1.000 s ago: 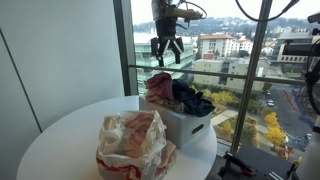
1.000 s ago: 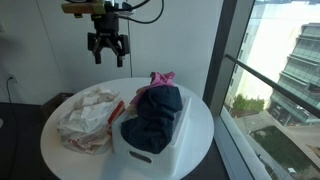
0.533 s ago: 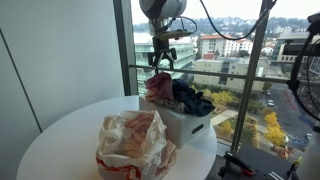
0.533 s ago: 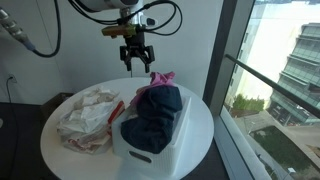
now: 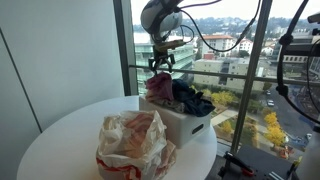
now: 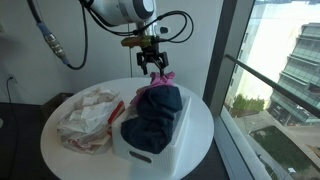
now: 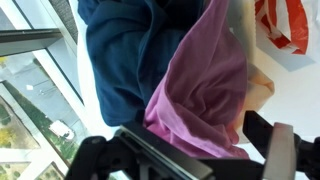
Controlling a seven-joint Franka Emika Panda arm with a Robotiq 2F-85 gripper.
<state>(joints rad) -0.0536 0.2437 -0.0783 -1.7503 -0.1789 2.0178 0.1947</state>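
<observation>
Over one end of the white bin [image 6: 150, 152] on the round desk [image 6: 205, 125], the tool [image 6: 156, 68] hangs with its jaws apart and empty, just above the pink cloth [image 6: 162, 77]. The cloth is bunched with its peak pointing up. In the wrist view its long axis runs diagonally beside the dark blue garment [image 7: 125, 60]. A crumpled plastic bag [image 6: 88, 120] lies beside the bin.

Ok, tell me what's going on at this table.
The robot arm's pincer hovers open just above a pink cloth, which lies on top at one end of a white bin full of clothes, next to a dark blue garment. Nothing is held yet; whether the fingertips touch the cloth is unclear. A crumpled plastic bag sits beside the bin on the round table.
</observation>
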